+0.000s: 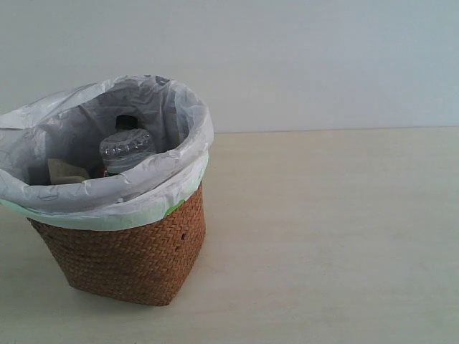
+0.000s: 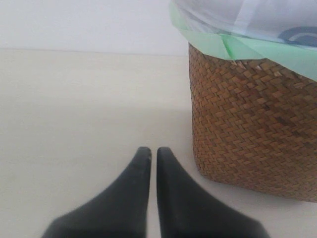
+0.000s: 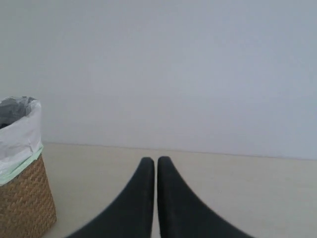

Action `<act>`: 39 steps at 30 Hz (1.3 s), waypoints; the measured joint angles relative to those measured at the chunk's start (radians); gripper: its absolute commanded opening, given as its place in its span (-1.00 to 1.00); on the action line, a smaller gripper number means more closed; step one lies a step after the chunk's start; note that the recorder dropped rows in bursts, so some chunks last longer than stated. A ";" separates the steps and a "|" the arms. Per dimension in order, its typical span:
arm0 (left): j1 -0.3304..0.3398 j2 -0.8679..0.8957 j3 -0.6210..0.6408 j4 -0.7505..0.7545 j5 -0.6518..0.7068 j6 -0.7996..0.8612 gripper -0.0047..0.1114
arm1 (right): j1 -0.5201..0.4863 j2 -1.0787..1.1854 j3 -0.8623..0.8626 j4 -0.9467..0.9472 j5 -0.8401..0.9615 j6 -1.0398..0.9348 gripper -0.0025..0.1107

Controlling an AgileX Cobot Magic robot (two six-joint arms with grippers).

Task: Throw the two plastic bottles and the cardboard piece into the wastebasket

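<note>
Inside the brown woven wicker wastebasket [image 1: 136, 258], against its white green-edged plastic liner [image 1: 107, 197]: one clear plastic bottle [image 1: 127, 150] on end, with the beige moulded cardboard piece [image 1: 66, 170] beside it. Possibly a second bottle behind, too hidden to confirm. Left claw [image 2: 154, 151] pressed together, empty, raised above the desk to the side of the wastebasket; right claw [image 3: 156, 161] likewise together, well apart from it. Best lifted straight off the pale desk [image 1: 337, 236], without nudging the wastebasket.

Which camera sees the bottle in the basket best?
The exterior view: it looks down into the wastebasket and shows the clear bottle inside. The left wrist view shows only the woven side, the right wrist view only its outside and part of the open mouth; neither shows the bottle.
</note>
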 measured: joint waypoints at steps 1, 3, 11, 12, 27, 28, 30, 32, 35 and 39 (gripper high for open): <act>0.000 0.000 0.000 0.000 0.000 0.000 -0.85 | 0.000 -0.022 0.021 -0.006 -0.005 0.000 -0.96; 0.000 0.000 0.000 0.000 0.000 0.000 -0.85 | 0.000 -0.066 0.057 -0.013 -0.010 0.002 -0.96; 0.000 0.000 0.000 0.000 0.000 0.000 -0.85 | 0.000 -0.172 0.143 -0.015 -0.016 0.054 -0.96; 0.000 0.000 0.000 0.000 0.000 0.000 -0.85 | 0.000 -0.186 0.153 -0.015 -0.017 0.065 -0.96; 0.000 0.000 0.000 0.000 0.000 0.000 -0.85 | 0.013 -0.205 0.279 -0.013 -0.018 0.119 -0.96; 0.000 0.000 0.000 0.000 0.000 0.000 -0.85 | 0.013 -0.205 0.279 -0.010 -0.020 0.124 -0.96; 0.000 0.000 0.000 0.000 0.000 0.000 -0.85 | 0.013 -0.205 0.279 0.060 -0.023 0.115 -0.96; 0.000 0.000 0.000 0.000 0.000 0.000 -0.85 | 0.013 -0.205 0.279 0.257 -0.023 -0.050 -0.96; 0.000 0.000 0.000 0.000 0.000 0.000 -0.85 | 0.013 -0.205 0.279 0.582 -0.023 -0.409 -0.96; 0.000 0.000 0.000 0.000 0.000 0.000 -0.85 | 0.013 -0.205 0.280 0.693 -0.007 -0.587 -0.96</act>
